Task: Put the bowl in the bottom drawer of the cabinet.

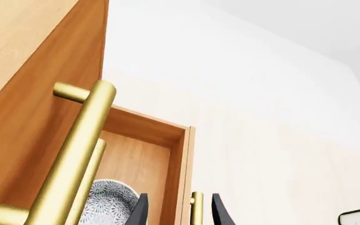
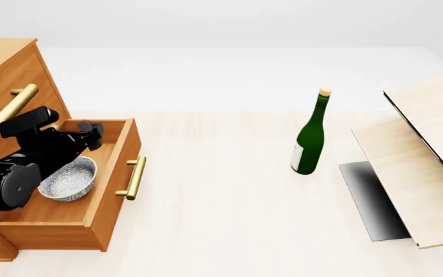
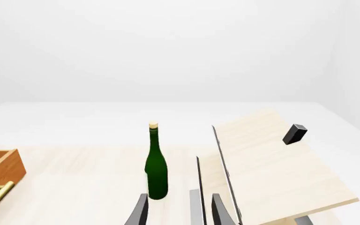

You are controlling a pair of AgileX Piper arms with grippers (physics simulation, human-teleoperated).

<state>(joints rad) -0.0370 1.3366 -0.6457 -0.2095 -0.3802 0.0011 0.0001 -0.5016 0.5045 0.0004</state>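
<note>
The cabinet point(image 2: 6, 75) stands at the left, and its bottom drawer point(image 2: 113, 184) is pulled out. The speckled white bowl point(image 2: 67, 179) rests upright on the drawer floor, and no finger touches it. My left gripper point(image 2: 90, 131) hovers over the back part of the open drawer, just above the bowl, its fingers open and empty. In the left wrist view, the bowl point(image 1: 108, 201) lies inside the drawer point(image 1: 142, 154), beside the left gripper point(image 1: 180, 213). My right gripper point(image 3: 180, 213) is open and holds nothing; the front view does not show it.
A green wine bottle point(image 2: 310, 138) stands upright mid-table. A pale wood box with a dark edge point(image 2: 429, 161) lies tilted at the right, close to my right gripper. The drawer's brass handle point(image 2: 135, 178) juts toward the table's middle. Upper drawer handles point(image 2: 10, 107) project near my left arm.
</note>
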